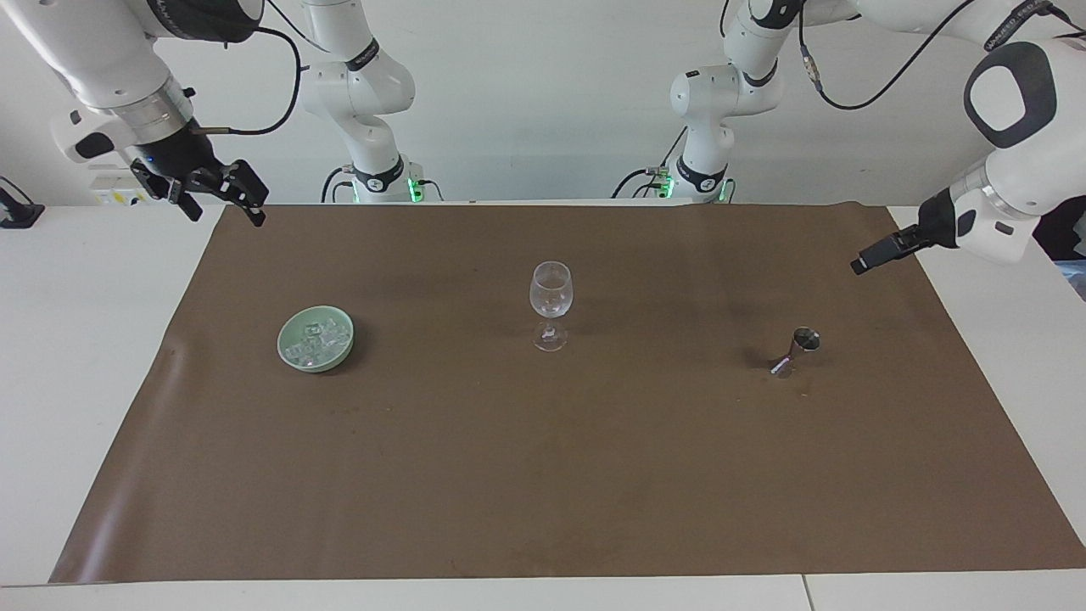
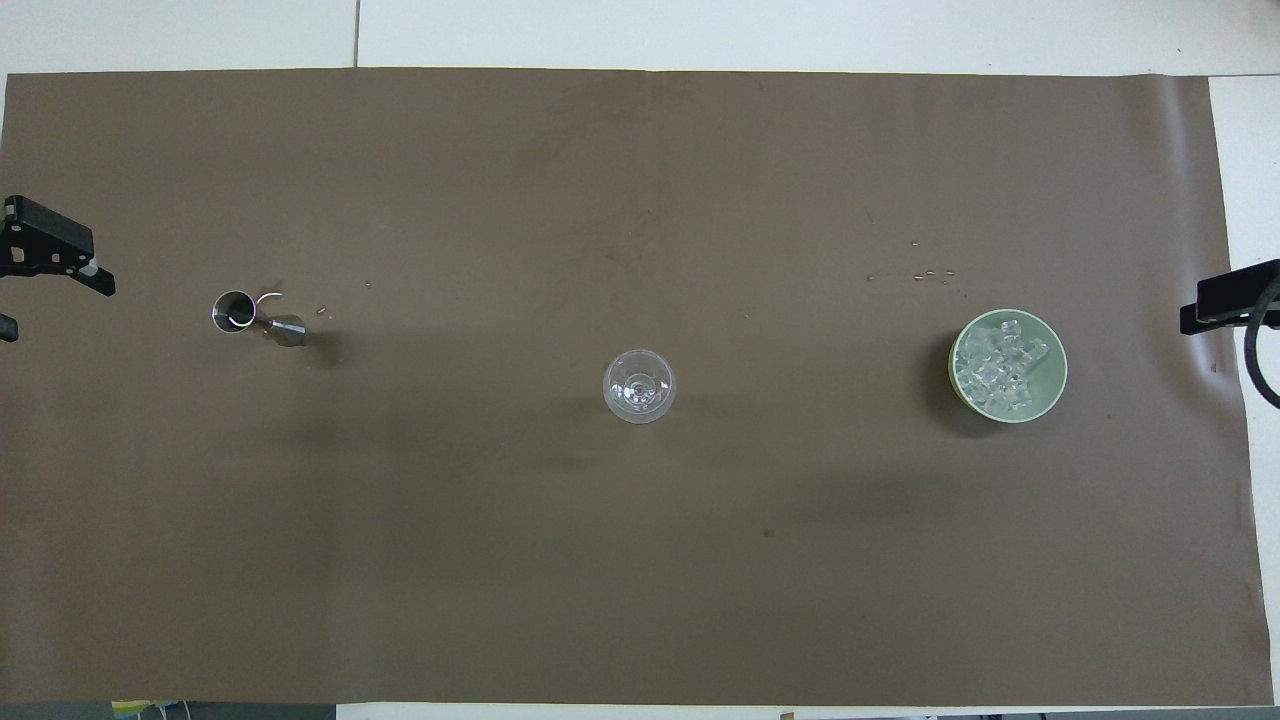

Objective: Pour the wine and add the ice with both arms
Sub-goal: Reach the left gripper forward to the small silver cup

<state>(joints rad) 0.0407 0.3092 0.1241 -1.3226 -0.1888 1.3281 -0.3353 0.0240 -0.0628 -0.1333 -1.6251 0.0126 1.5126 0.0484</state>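
A clear stemmed glass (image 1: 551, 293) (image 2: 639, 385) stands upright mid-mat. Toward the right arm's end sits a pale green bowl (image 1: 288, 350) (image 2: 1058, 385) holding the ice (image 1: 319, 336) (image 2: 1000, 365), several small clear cubes. A small metal jigger (image 1: 797, 350) (image 2: 245, 315) stands toward the left arm's end. No wine shows. My left gripper (image 1: 859, 266) hangs open and edge-on over the mat's edge beside the jigger; one finger (image 2: 55, 255) shows overhead. My right gripper (image 1: 225, 216) waits open over the mat's edge, well apart from the bowl; one finger (image 2: 1215, 305) shows overhead.
A brown mat (image 1: 543, 475) covers most of the white table (image 1: 85, 339). Small specks (image 2: 925, 272) lie on the mat just farther from the robots than the bowl. The two arm bases (image 1: 373, 178) (image 1: 700, 178) stand at the table's robot end.
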